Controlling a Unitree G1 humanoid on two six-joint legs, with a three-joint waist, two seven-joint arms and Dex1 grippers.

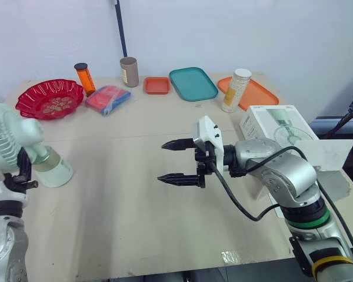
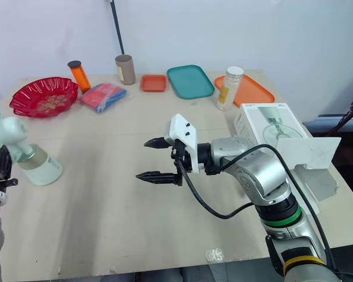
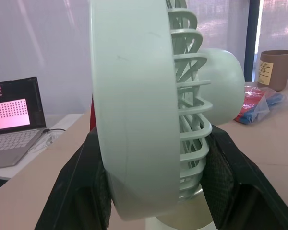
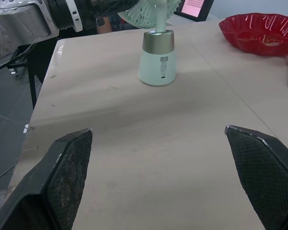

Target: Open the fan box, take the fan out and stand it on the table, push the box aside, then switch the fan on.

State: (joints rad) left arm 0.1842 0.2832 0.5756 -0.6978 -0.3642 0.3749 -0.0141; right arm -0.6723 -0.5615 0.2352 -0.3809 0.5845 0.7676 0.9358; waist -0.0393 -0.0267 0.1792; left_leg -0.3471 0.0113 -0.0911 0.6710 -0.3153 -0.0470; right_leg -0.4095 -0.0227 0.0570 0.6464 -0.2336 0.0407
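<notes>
left gripper [image 1: 20,173] clamps fan [image 1: 9,138] head; right gripper [image 1: 162,161] spread wide, empty, fan well ahead of it. risk: hard switch-press may topple the fan.

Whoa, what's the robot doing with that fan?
The left gripper is clamped on the head of the fan, whose base is on the table. The right gripper hangs open and empty above the middle of the table, pointing toward the fan. The box sits open at the table's right side.
</notes>
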